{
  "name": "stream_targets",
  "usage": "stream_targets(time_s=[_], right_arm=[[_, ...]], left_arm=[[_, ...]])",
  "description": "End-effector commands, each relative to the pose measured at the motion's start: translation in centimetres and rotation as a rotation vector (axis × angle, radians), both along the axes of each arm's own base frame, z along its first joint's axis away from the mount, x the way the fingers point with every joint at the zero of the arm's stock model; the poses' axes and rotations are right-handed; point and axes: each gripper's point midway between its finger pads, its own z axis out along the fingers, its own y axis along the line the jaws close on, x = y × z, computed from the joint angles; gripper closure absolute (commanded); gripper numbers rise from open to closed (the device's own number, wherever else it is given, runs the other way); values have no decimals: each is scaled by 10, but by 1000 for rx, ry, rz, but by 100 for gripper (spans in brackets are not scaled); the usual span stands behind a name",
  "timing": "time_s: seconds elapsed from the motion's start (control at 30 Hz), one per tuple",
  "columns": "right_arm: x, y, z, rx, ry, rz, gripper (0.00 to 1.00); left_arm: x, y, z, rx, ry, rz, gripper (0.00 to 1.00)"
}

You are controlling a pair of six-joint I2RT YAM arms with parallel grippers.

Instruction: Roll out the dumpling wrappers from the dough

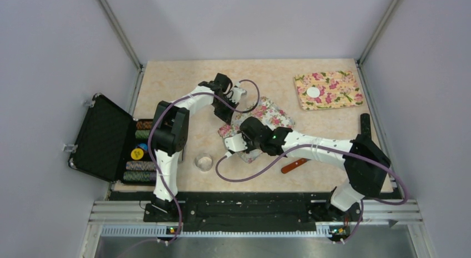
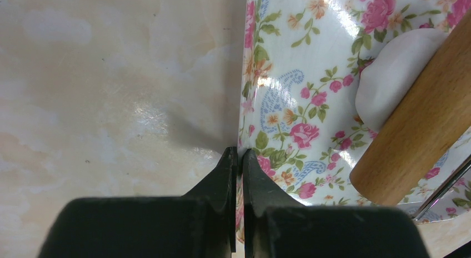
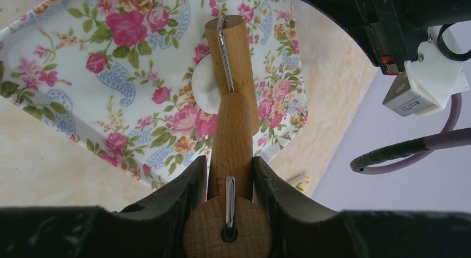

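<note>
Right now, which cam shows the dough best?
Left wrist: the dough is close and large, a rounded lump on the floral mat, the rolling pin over one side. Right wrist shows a smaller part left of the pin. Top external: not visible, the right arm is over the mat.

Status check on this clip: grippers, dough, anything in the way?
Left gripper shut on mat edge. Right gripper shut on rolling pin, pin on dough. One wrapper on far mat; bowl off to the side.

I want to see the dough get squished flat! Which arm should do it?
Right. The right gripper holds the wooden roller over the dough; the left gripper only pinches the edge of the mat.
</note>
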Motion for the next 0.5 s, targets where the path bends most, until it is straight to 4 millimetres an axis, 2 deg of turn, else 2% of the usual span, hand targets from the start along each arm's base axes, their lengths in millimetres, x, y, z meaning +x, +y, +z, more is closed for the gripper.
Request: stream_targets(time_s=[0.0, 0.2, 0.47], right_arm=[[-25, -23, -60, -120, 176, 2, 100], [-31, -26, -63, -127, 200, 6, 100], [-55, -42, -67, -175, 291, 31, 100]], left_arm=[[1, 1, -13, 28, 7, 9, 100], [1, 1, -13, 27, 8, 10, 100], [3, 1, -13, 27, 8, 16, 100]])
